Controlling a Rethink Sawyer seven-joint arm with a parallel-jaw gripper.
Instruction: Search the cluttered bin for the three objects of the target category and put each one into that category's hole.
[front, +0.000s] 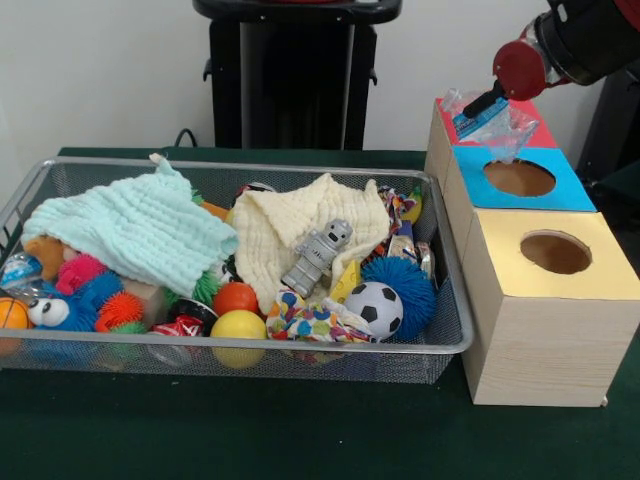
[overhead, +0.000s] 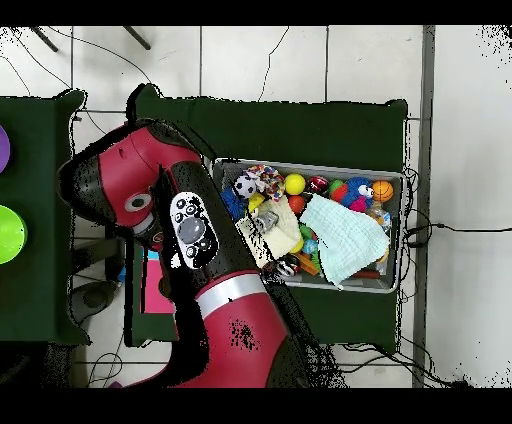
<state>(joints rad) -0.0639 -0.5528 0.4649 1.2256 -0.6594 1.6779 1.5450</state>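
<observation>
My gripper (front: 483, 107) hangs at the upper right of the front view, shut on a crinkly clear plastic packet (front: 503, 125) with a blue part. The packet sits just above the red-topped box (front: 541, 131), whose hole it hides. Nearer stand the blue-topped box (front: 520, 178) and the gold-topped box (front: 555, 252), each with a round hole open. The wire bin (front: 250, 345) on the left holds the clutter. In the overhead view the red arm (overhead: 190, 230) covers the gripper and the boxes, and the bin (overhead: 395, 175) lies to its right.
In the bin lie a mint cloth (front: 130, 225), a cream cloth (front: 290, 235), a grey robot toy (front: 318, 257), a soccer ball (front: 374, 307), a blue spiky ball (front: 405, 280), a yellow ball (front: 239, 325) and more small toys. Green table cloth (front: 300, 430) runs along the front.
</observation>
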